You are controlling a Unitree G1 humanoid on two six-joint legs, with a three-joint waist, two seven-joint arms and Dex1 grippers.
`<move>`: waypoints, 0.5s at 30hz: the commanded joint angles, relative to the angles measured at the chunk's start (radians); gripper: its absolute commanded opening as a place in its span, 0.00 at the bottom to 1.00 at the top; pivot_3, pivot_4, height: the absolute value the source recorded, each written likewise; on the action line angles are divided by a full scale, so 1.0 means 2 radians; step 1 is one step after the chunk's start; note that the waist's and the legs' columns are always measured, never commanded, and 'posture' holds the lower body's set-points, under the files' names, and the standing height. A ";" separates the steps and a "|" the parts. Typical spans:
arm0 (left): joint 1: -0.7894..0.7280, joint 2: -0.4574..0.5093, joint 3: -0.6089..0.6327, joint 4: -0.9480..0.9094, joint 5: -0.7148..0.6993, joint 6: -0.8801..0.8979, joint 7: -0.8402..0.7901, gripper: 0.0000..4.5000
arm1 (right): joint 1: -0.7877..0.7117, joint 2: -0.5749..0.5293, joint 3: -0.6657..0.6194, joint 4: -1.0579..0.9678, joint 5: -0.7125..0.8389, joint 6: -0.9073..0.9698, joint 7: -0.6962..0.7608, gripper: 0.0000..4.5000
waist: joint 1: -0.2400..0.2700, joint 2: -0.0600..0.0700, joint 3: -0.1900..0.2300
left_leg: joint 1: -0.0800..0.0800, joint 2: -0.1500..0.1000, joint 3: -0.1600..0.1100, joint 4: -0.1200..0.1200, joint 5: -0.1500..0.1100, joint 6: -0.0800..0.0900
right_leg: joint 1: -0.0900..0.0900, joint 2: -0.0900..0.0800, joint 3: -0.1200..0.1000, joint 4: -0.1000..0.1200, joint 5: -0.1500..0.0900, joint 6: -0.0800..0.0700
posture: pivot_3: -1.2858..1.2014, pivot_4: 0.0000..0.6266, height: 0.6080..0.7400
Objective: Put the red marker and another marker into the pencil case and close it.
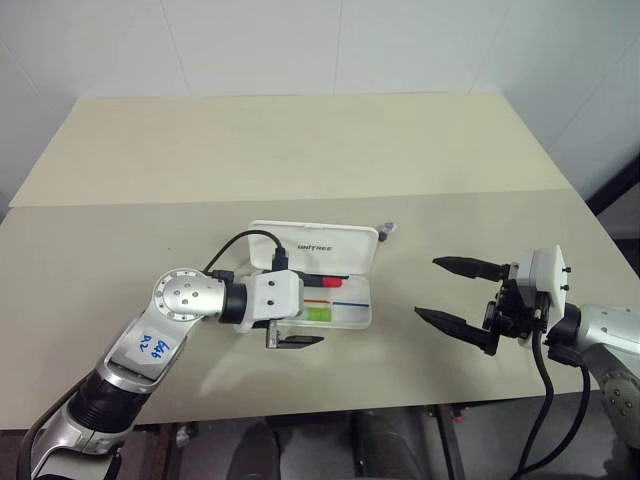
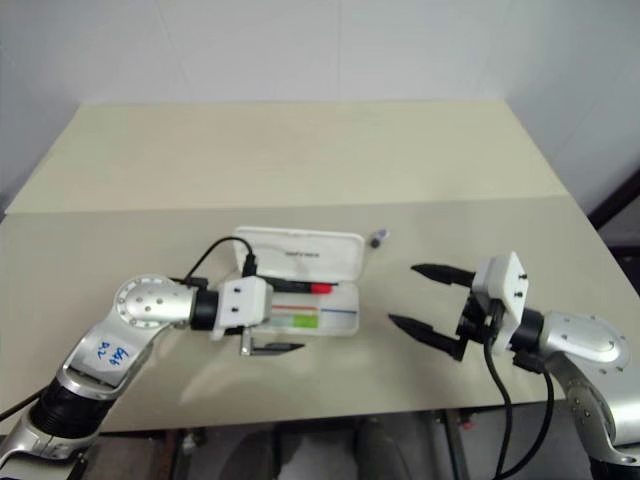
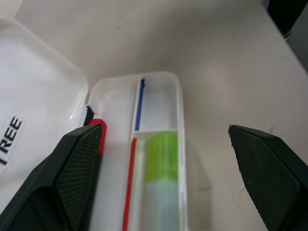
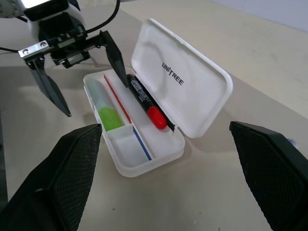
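Observation:
The white pencil case lies open mid-table, its lid raised at the far side. Inside, the red marker lies along the hinge side, black barrel and red cap showing. The lime-green marker lies in the front compartment. My left gripper hovers open just over the case's left half, one finger on each side of the tray, holding nothing. My right gripper stands open and empty to the right of the case, pointing at it.
A small grey cap-like bit lies on the table just past the lid's right corner. The beige table stretches far behind the case, with its front edge close to both arms.

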 commanded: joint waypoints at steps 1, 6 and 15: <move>0.005 0.006 0.004 -0.001 0.010 -0.007 0.009 0.99 | -0.006 0.003 0.001 -0.004 0.002 -0.011 0.003 1.00 | 0.000 0.000 0.000 | 0.000 0.000 0.000 0.000 0.000 0.000 | 0.000 0.000 0.000 0.000 0.000 0.000 | 0.52 0.24 1.00; -0.009 -0.005 0.014 0.000 -0.002 -0.001 0.016 0.99 | -0.008 0.003 0.003 -0.003 0.002 -0.012 0.003 1.00 | 0.000 0.000 0.000 | 0.000 0.000 0.000 0.000 0.000 0.000 | 0.000 0.000 0.000 0.000 0.000 0.000 | 0.52 0.24 1.00; -0.043 -0.041 0.102 -0.085 -0.174 0.117 0.023 0.99 | -0.007 -0.007 -0.001 0.007 -0.015 -0.016 0.003 1.00 | 0.000 0.000 0.000 | 0.000 0.000 0.000 0.000 0.000 0.000 | 0.000 0.000 0.000 0.000 0.001 0.001 | 0.52 0.24 1.00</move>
